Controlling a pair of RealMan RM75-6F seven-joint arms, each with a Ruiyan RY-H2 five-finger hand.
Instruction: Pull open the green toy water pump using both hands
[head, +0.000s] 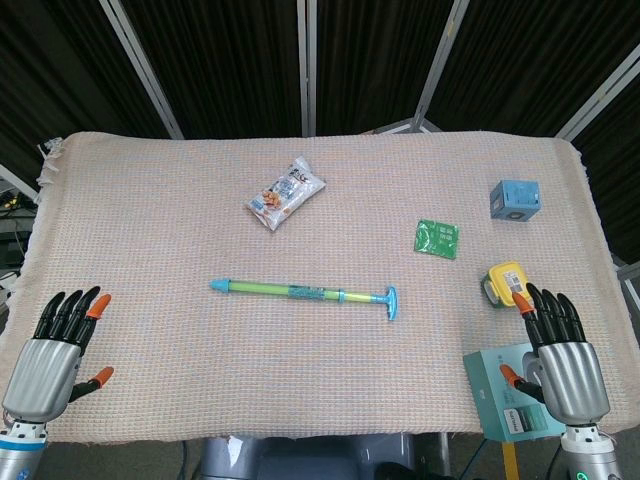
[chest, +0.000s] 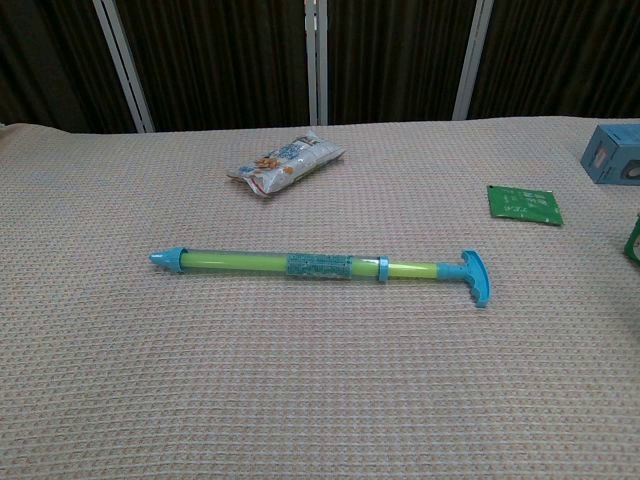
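Note:
The green toy water pump (head: 305, 292) lies flat across the middle of the table, its blue nozzle tip to the left and its blue T-handle (head: 391, 302) to the right. The chest view shows the pump (chest: 300, 264) lengthwise with the handle (chest: 476, 276) at its right end. My left hand (head: 55, 350) hovers open at the front left corner, fingers apart, far from the pump. At the front right corner my right hand (head: 558, 355) is open too, fingers spread and holding nothing. Neither hand appears in the chest view.
A snack bag (head: 285, 194) lies behind the pump. A green packet (head: 436, 238), a blue box (head: 515, 201) and a yellow-green item (head: 505, 284) sit on the right. A teal box (head: 510, 390) rests under my right hand at the table's front edge.

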